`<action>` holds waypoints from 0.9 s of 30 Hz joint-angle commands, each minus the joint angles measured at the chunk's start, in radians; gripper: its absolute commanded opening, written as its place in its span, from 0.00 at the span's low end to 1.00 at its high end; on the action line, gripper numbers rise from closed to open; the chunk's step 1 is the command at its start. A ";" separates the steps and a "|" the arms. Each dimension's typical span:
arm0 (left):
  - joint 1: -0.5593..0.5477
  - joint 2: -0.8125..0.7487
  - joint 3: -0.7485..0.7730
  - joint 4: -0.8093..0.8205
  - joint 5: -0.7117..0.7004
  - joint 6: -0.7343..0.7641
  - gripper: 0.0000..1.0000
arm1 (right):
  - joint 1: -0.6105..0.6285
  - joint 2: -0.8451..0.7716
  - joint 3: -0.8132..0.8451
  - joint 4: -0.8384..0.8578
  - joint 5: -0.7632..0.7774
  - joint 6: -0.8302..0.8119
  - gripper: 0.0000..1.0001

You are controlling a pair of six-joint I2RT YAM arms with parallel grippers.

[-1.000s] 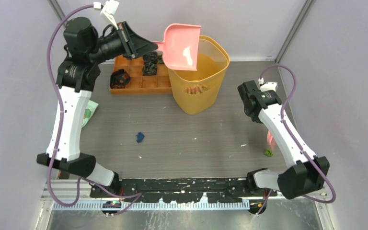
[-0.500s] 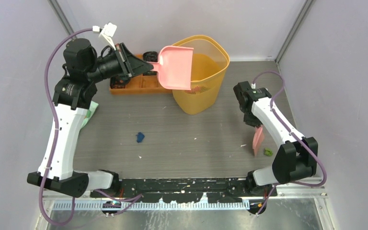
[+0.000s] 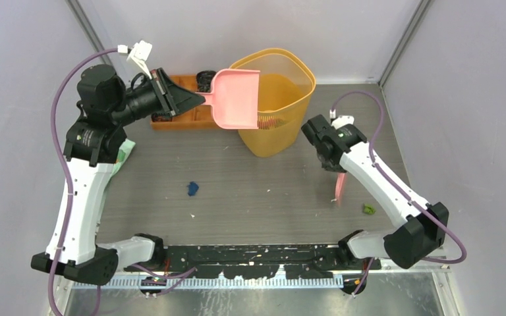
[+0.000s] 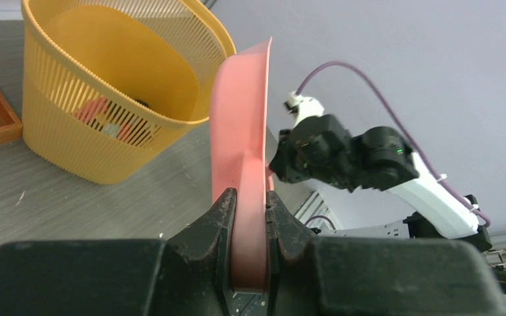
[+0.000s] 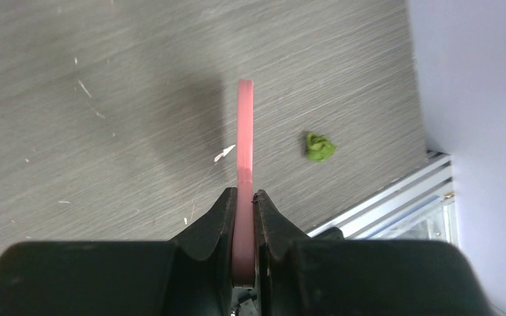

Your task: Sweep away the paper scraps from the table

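Observation:
My left gripper [image 3: 202,100] is shut on the handle of the pink dustpan [image 3: 237,99], held in the air against the left rim of the yellow basket [image 3: 294,72]. The left wrist view shows the jaws [image 4: 250,205] clamped on that dustpan [image 4: 240,118]. My right gripper [image 3: 337,168] is shut on a thin pink sweeper blade [image 3: 338,187] that points down at the table [image 3: 263,191]. Of the paper scraps, a dark blue one [image 3: 192,189] lies left of centre and a green one [image 3: 369,209] lies right of the blade [image 5: 245,131]. The right wrist view shows the jaws [image 5: 244,201], the green scrap [image 5: 319,146] and white flecks [image 5: 224,155].
An orange compartmented tray [image 3: 186,119] with dark bands sits behind the left arm. A mint-green cloth [image 3: 124,153] lies at the table's left edge. The basket [image 4: 118,99] holds some bits at its bottom. A metal rail [image 3: 250,253] runs along the near edge.
The left arm brought the dustpan down and left, off the basket's mouth to its rim. The right arm swung left with the pink blade, away from the green scrap.

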 commanded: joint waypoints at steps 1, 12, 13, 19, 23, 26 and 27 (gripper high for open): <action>0.007 -0.037 -0.045 -0.013 -0.002 0.007 0.01 | 0.012 -0.041 0.186 -0.266 0.184 0.080 0.01; 0.010 -0.031 -0.277 0.062 0.095 -0.066 0.00 | -0.102 0.113 0.201 -0.489 0.271 0.312 0.00; 0.010 -0.032 -0.281 0.064 0.101 -0.069 0.01 | -0.121 0.117 0.203 -0.489 0.267 0.331 0.00; 0.011 -0.060 -0.301 0.066 0.142 -0.077 0.01 | -0.218 0.105 0.182 -0.478 0.289 0.445 0.00; 0.013 -0.097 -0.327 0.063 0.150 -0.075 0.01 | -0.261 0.133 0.073 -0.379 0.212 0.455 0.01; 0.017 -0.120 -0.350 0.059 0.155 -0.075 0.01 | -0.280 0.150 -0.032 -0.301 0.158 0.476 0.01; 0.018 -0.124 -0.354 0.059 0.156 -0.075 0.01 | -0.287 0.150 -0.070 -0.271 0.132 0.477 0.01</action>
